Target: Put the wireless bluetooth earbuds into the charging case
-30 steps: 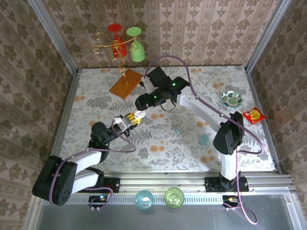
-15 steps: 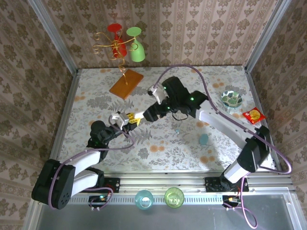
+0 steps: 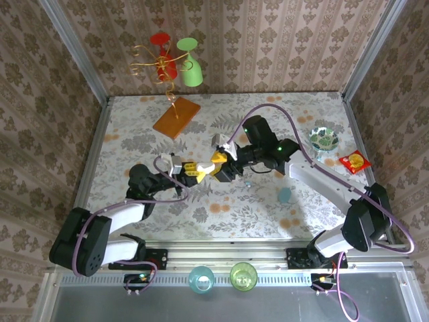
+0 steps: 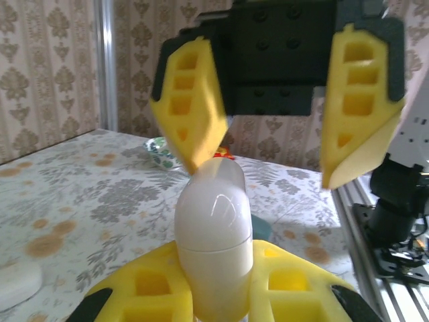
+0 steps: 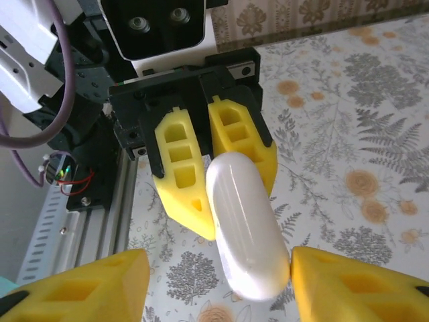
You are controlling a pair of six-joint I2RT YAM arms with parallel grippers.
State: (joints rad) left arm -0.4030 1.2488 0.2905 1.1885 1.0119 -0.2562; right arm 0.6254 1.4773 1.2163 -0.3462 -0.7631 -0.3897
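The left claw [image 4: 214,272] is clamped on the base of a glossy white pebble-shaped charging case [image 4: 213,215], holding it off the surface above the desk's [image 3: 134,134] middle. The right claw [image 5: 216,272] stands apart, straddling the case's free end, one yellow finger [image 4: 191,107] touching it.

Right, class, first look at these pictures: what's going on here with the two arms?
The left gripper is shut on a white charging case, which is closed. The right gripper has its jaws open around the case's free end, one finger touching it, not yet clamped.
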